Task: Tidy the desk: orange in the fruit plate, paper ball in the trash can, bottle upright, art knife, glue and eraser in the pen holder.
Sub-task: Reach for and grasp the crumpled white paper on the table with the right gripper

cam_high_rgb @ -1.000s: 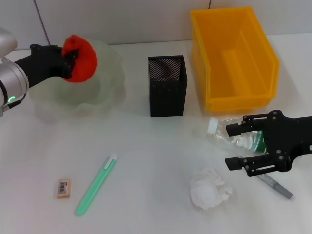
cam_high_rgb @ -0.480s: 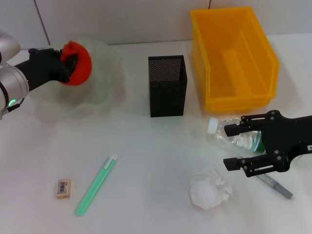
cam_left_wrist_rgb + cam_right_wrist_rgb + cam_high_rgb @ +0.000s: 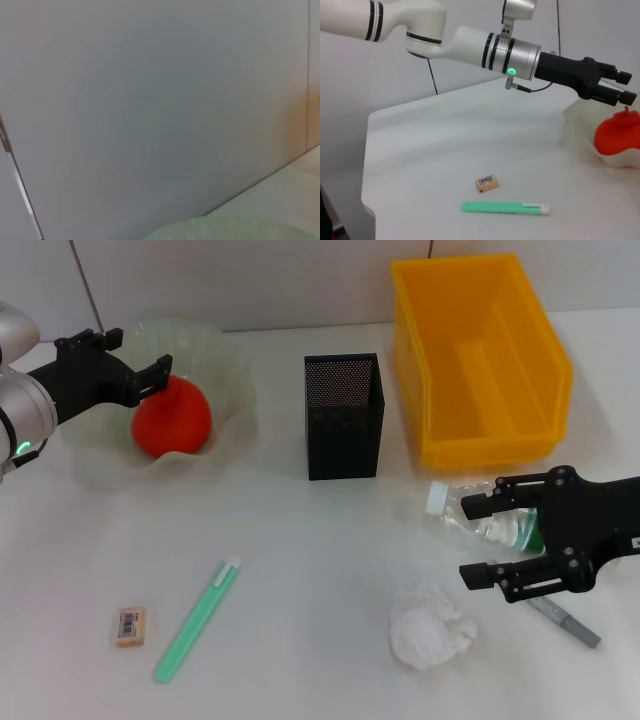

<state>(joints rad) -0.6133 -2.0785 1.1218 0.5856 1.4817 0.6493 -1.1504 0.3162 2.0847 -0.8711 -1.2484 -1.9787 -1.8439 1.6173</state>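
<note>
Orange-into-plate looks like the step just closing, and the rest of the desk is untouched. Nearest the front edge of the tabletop [image 3: 300, 540] lie the eraser [image 3: 130, 626] and the green art knife [image 3: 196, 621] toward the front left corner, and the crumpled paper ball [image 3: 431, 628] toward the front right. Just behind the paper ball, the right gripper [image 3: 480, 540] hangs with its jaws spread well above the bottle [image 3: 478, 516], which lies on its side near the right edge with its white cap pointing toward the middle. A grey stick, probably the glue [image 3: 566, 620], pokes out from beneath that gripper.

Farther back, the black mesh pen holder [image 3: 343, 416] stands mid-tabletop, with the yellow bin [image 3: 480, 360], seemingly the trash can, at the back right corner. At the back left, the orange [image 3: 171, 420] rests inside the translucent fruit plate [image 3: 225, 370]. The left gripper [image 3: 140, 365] hovers just above it with jaws spread, holding nothing; the orange sits right below its fingertips.

By the look of it, the left arm next needs to lift clear of the plate and go for the eraser or art knife, while the right gripper has yet to come down to the bottle and stand it upright.
</note>
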